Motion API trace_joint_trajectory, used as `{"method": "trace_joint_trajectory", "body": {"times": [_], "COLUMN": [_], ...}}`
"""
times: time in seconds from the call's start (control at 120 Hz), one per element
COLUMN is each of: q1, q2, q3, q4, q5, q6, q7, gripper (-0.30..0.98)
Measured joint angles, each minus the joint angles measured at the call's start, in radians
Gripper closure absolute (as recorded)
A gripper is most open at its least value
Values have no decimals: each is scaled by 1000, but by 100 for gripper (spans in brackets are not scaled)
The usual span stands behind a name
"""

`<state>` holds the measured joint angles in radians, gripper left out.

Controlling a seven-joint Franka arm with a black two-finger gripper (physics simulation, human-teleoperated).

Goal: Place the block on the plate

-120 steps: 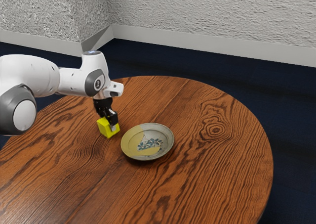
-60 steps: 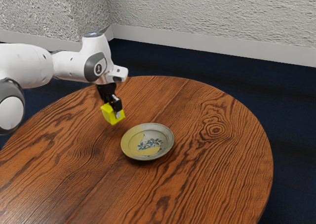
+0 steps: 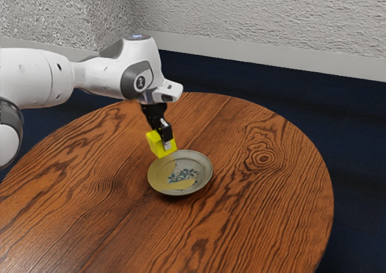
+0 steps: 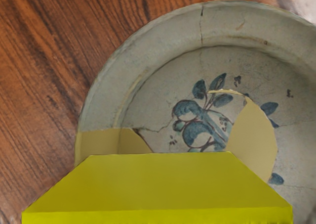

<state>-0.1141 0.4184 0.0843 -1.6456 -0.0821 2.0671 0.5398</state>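
Have the black two-finger gripper [image 3: 163, 143] clamped on the yellow block [image 3: 157, 146], with a pale fingertip pressed to its side in the exterior view. Hold the block up off the table, close to the plate and above the level of its rim; cannot tell from these angles whether over the rim or just short of it. In the wrist view, see the block's broad top close by, in front of part of the plate. Next, find the round plate [image 3: 204, 175] lying flat, right side up, grey-cream with tan patches, thin dark cracks and a blue painting of fruit and leaves at its centre. Under the plate, see the round wooden table [image 3: 241, 219], reddish brown with dark streaky grain, and toward the exterior view's right a ringed knot [image 3: 263, 158]. Reach in from the exterior view's left with the white and grey arm [image 3: 36, 74]. Beyond the table, see dark blue floor [image 3: 359, 134], then a pale baseboard [image 3: 271, 57] and, farthest, rough grey wall [image 3: 259, 17].
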Motion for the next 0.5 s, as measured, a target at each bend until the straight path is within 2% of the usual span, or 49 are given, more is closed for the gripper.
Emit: {"method": "trace_joint_trajectory", "body": {"times": [0.392, 0.5], "q1": [-54, -55], "q2": [95, 100], "q3": [-3, -4], "q4": [13, 12], "q5": [-44, -49], "q6": [13, 16], "q7": [-1, 0], "gripper": [30, 20]}}
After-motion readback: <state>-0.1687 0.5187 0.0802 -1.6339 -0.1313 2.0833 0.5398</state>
